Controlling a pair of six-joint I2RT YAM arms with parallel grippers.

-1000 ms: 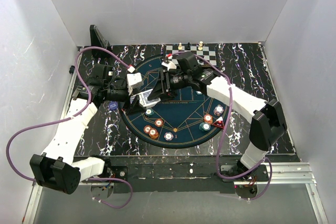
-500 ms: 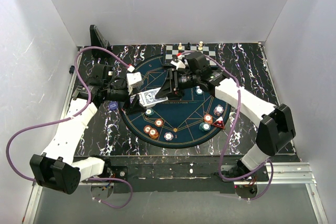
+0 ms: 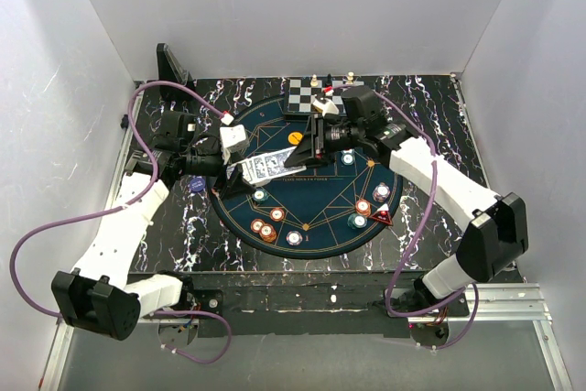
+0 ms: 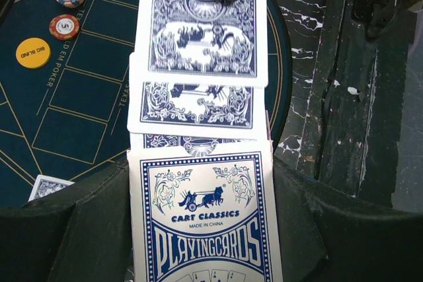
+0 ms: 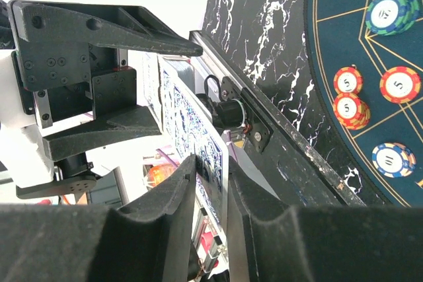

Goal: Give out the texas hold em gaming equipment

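My left gripper point(image 3: 240, 169) is shut on a blue-and-white playing card box point(image 4: 205, 222), held over the left side of the round mat point(image 3: 320, 199). Blue-backed cards point(image 4: 192, 107) fan out of the box's open end. My right gripper point(image 3: 304, 157) is shut on the far end of the outermost card point(image 4: 201, 31); in the right wrist view that card point(image 5: 198, 137) stands edge-on between the fingers point(image 5: 165, 216). Stacks of poker chips point(image 3: 266, 231) point(image 3: 363, 207) sit on the near half of the mat. A red triangular marker point(image 3: 380, 217) also lies there, and a yellow disc lies on the far half.
A chessboard point(image 3: 320, 93) with a few pieces stands at the back, just behind my right gripper. One card point(image 4: 49, 186) lies face down on the mat under the box. Grey walls enclose the black marbled table point(image 3: 430, 125).
My right gripper has moved right and back, drawing a card out of the box, and its jaws have narrowed onto it. The left arm has stayed put with the box.
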